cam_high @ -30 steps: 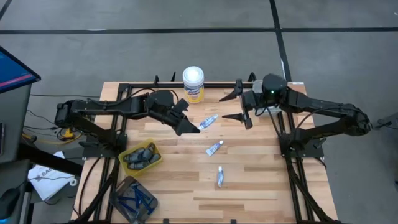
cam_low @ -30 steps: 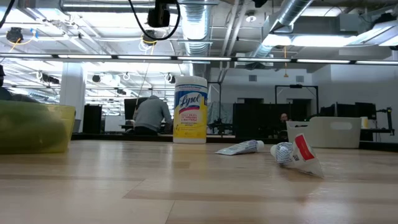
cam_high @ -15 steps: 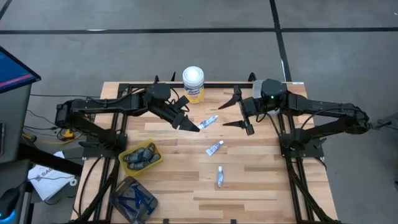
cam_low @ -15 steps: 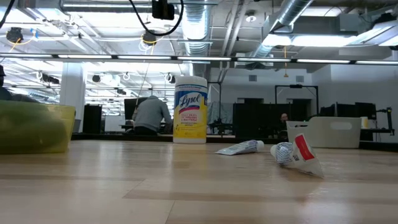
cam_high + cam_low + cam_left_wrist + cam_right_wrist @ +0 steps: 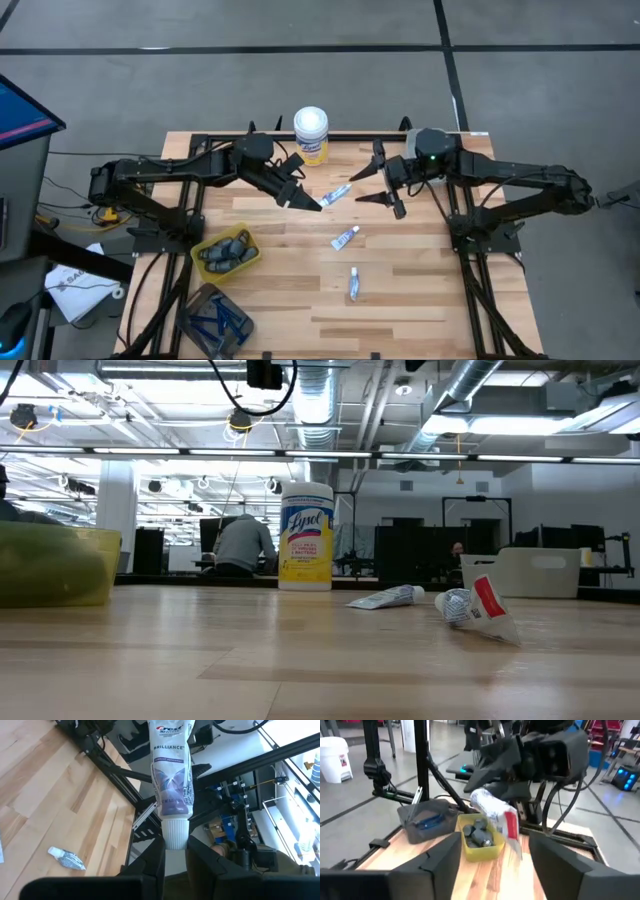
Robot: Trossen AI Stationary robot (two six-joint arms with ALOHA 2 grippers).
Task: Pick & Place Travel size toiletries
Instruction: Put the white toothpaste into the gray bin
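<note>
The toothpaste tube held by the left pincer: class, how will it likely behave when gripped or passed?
The toothpaste tube looks soft-walled, so it probably dents under pressure. The left pincer grips its ribbed cap, likely the firmest part. Its flat crimped end suggests that it won't roll far.

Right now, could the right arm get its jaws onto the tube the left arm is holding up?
Probably yes. The left gripper holds the toothpaste tube out toward the right gripper, whose jaws stand open just beside the tube's free end, with nothing between them.
</note>
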